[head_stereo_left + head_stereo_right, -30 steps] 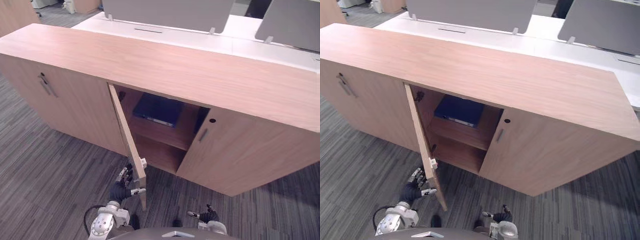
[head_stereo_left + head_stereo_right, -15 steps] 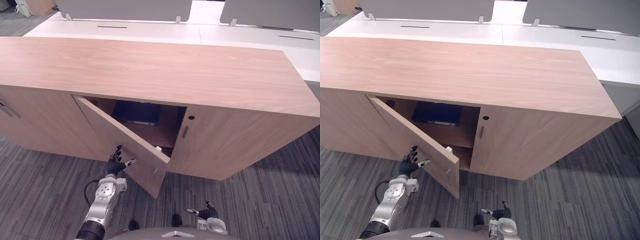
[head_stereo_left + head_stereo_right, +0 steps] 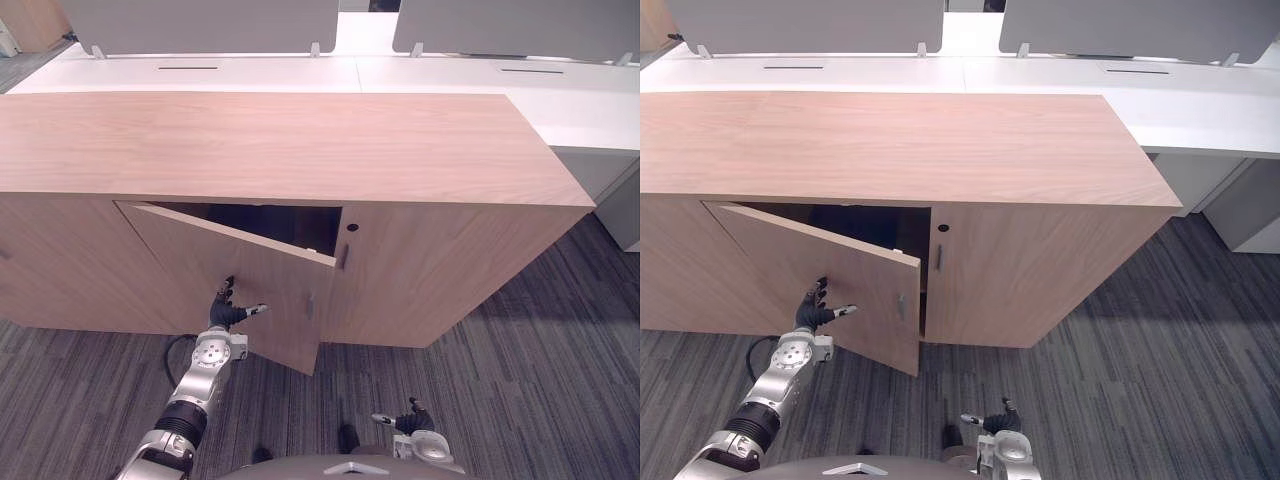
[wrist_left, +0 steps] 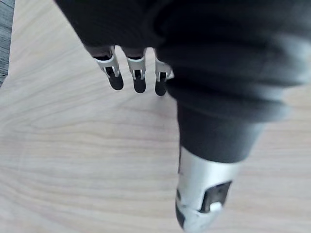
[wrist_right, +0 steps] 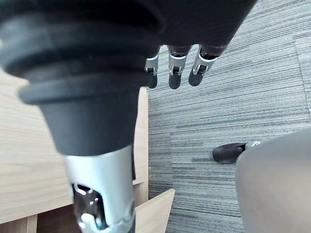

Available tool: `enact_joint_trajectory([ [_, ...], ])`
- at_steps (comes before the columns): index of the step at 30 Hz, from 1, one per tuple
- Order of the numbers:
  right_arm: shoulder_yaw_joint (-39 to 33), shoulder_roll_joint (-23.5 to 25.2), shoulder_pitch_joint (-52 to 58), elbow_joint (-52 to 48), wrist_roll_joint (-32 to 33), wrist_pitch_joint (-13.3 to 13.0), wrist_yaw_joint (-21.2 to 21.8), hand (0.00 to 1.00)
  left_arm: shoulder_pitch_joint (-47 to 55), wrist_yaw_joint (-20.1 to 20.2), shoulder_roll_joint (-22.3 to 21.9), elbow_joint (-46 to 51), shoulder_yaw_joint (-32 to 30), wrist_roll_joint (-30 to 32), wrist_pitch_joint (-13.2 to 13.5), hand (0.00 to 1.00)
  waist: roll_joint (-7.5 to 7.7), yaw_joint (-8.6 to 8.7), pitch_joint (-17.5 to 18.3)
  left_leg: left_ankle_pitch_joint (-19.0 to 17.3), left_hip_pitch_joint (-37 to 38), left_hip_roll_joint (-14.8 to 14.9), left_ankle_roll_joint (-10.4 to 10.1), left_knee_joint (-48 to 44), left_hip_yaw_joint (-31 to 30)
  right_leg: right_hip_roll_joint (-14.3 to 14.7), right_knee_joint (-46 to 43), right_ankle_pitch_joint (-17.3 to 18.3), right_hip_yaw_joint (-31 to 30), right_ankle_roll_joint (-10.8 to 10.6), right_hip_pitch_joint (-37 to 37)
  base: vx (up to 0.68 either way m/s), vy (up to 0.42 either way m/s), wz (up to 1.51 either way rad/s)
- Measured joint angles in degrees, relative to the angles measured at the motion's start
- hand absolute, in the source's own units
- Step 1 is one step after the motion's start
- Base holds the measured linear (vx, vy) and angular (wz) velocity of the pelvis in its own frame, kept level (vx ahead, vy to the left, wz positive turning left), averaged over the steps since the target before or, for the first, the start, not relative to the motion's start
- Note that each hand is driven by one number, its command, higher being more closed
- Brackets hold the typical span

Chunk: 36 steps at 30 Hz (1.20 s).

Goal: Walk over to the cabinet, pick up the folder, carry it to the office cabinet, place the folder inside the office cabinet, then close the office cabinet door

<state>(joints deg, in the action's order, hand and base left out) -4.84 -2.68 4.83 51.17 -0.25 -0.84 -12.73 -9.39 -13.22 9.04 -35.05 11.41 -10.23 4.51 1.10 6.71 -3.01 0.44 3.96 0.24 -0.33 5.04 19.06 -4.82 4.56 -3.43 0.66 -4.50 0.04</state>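
Against the cabinet [image 3: 300, 140] front, my left hand [image 3: 226, 313] lies on the outer face of the left door [image 3: 262, 300], its fingers straight and spread and the thumb out to the side. In the left wrist view the fingertips [image 4: 138, 85] are flat on the wood grain. The hand sits toward the middle of the door, short of the small handle [image 3: 309, 305] near the free edge.

That door is partly open. Its free edge stands out from the cabinet front, just beside the right door [image 3: 440, 270] and its handle [image 3: 345, 257]. This leaves a dark wedge between the door's top edge and the cabinet top. I cannot make out the folder in that dark gap.

My right hand [image 3: 408, 422] hangs low in front of the cabinet, well apart from it, with its fingers [image 5: 175, 77] relaxed and loose over the carpet [image 3: 520, 380]. The carpet before the right door is open. White desks [image 3: 450, 75] run along behind the cabinet.

A second ago the door stood wide, about square to the cabinet front, with my left hand at its free edge and the folder lying on the upper shelf inside. Half a second ago the door was roughly halfway, and now the wedge is narrower. The view has also swung to face the cabinet more squarely.
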Motion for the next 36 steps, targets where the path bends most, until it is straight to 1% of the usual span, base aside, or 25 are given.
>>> enact_joint_trajectory([
  [3, -1.0, 0.0, -0.3, 1.0, 0.1, 0.0, 0.0, 0.00, 0.0, 1.0, -0.1, -1.7, 0.2, 0.5, -0.1, 0.00, 0.13, 0.11, 0.1, -0.3, 0.0, 0.0, 0.0, 0.0, -0.2, 0.0, 0.1, 0.0, 0.2, 0.1, 0.3, 0.03, -0.011, 0.01],
  [7, -2.3, 0.1, -0.7, 1.8, 0.1, 0.0, 0.0, 0.00, 0.0, 2.1, -0.1, -5.0, 1.4, 3.0, -1.0, 0.00, 0.14, 0.38, 0.1, -0.4, 0.1, 0.1, 0.1, 0.0, -0.4, 0.0, 0.0, -0.1, 0.8, -0.2, 0.8, 0.06, -0.022, 0.05],
  [12, -2.5, 0.0, -1.4, 2.9, 0.4, 0.0, 0.0, 0.00, 0.6, 3.0, -0.3, -5.0, 2.3, 3.7, -1.0, 0.00, 0.14, 0.32, 0.1, -0.5, 0.0, 0.4, -0.1, -0.4, -1.3, 0.2, 0.0, 0.2, 2.0, -0.2, 1.2, 0.04, -0.045, 0.09],
  [17, -2.7, -0.2, -2.3, 4.0, 1.1, 0.0, 0.0, 0.00, 4.8, 3.9, -0.6, -4.8, 1.9, 3.7, -0.9, 0.00, 0.26, 0.02, 0.0, -0.2, -1.3, -0.2, 0.3, -0.5, -4.2, 0.2, 0.0, 0.0, 3.2, -0.2, 0.8, -0.05, -0.043, 0.19],
  [18, -2.7, -0.2, -2.3, 4.2, 1.1, 0.0, 0.0, 0.00, 5.6, 4.4, -0.6, -4.8, 1.5, 3.8, -0.9, 0.00, 0.65, -0.12, -0.3, -0.3, -2.6, -0.4, 0.4, -2.2, -5.4, -0.2, 0.0, -0.1, 3.4, -0.2, 0.6, -0.11, -0.035, 0.29],
  [19, -2.7, -0.1, -3.2, 5.0, 1.1, 0.0, 0.0, 0.00, 6.9, 5.2, -0.7, -4.8, -0.4, 4.0, -0.9, 0.00, 1.46, -0.72, -0.8, -1.0, -4.9, -0.7, 0.4, -5.7, -8.5, -0.7, 0.0, -0.6, 3.2, -0.3, -0.2, -0.13, -0.045, 0.02],
  [20, -3.0, -0.3, -4.3, 6.0, 1.1, -0.1, 0.0, 0.00, 8.5, 5.5, -0.7, -5.4, -2.4, 4.5, -0.9, 0.00, 1.59, -1.66, -1.3, -1.8, -5.9, -0.7, 0.0, -7.6, -11.0, -0.8, 0.0, -1.1, 2.3, -0.4, -0.8, -0.12, -0.041, -0.21],
  [21, -3.4, -0.4, -4.6, 6.2, 1.1, -0.1, 0.0, 0.00, 9.2, 5.7, -0.8, -6.6, -3.1, 4.9, -0.9, 0.00, 1.35, -2.10, -1.5, -2.5, -5.7, -0.5, 0.1, -7.8, -11.2, -0.7, 0.0, -1.2, 1.7, -0.4, -0.8, -0.15, -0.003, -0.44],
  [22, -3.8, -0.3, -4.7, 6.2, 1.2, -0.1, 0.0, 0.00, 11.0, 6.2, -0.8, -10.1, -5.4, 6.1, -1.0, 0.00, 1.15, -2.59, -1.8, -3.0, -4.6, -0.5, 0.2, -7.7, -10.2, -0.8, 0.1, -1.6, 0.3, -0.4, -0.3, -0.10, 0.022, -0.36],
  [24, -3.8, -0.2, -4.5, 6.2, 1.6, -0.1, 0.1, 0.00, 13.1, 6.2, -0.8, -13.3, -7.5, 6.8, -1.3, 0.00, 0.96, -3.07, -1.9, -3.6, -2.8, -0.6, -0.2, -6.9, -8.8, -0.9, 0.4, -1.4, -0.7, -0.2, 0.1, -0.13, 0.025, -0.46],
  [28, -4.7, -0.2, -3.2, 6.1, 2.7, -0.1, 0.2, 0.00, 15.4, 6.3, -1.3, -20.9, -11.3, 8.7, -2.0, 0.00, 0.63, -3.12, -1.8, -3.6, -1.2, -1.5, -0.3, -4.0, -8.3, -1.2, 0.5, -1.1, -2.4, -0.5, -0.7, -0.11, 0.017, -0.31],
  [33, -5.7, -0.4, -2.7, 6.9, 2.7, -0.1, 0.4, 0.00, 16.4, 6.4, -1.6, -23.2, -14.5, 9.5, -2.1, 0.00, 0.97, -3.37, -0.8, -3.6, -0.5, -1.8, -0.3, -3.5, -9.8, -1.0, 0.4, -1.1, -2.9, -0.4, -0.4, -0.02, -0.003, -0.07],
  [36, -6.8, -0.5, -2.9, 8.4, 2.7, -0.1, 1.5, 0.00, 16.2, 6.4, -2.1, -24.4, -16.6, 9.5, -2.1, 0.00, 1.03, -3.68, -0.2, -3.6, 0.1, -1.8, -0.3, -3.2, -10.1, -0.8, 0.4, -0.9, -2.9, -0.7, -0.1, 0.06, -0.015, -0.04],
])
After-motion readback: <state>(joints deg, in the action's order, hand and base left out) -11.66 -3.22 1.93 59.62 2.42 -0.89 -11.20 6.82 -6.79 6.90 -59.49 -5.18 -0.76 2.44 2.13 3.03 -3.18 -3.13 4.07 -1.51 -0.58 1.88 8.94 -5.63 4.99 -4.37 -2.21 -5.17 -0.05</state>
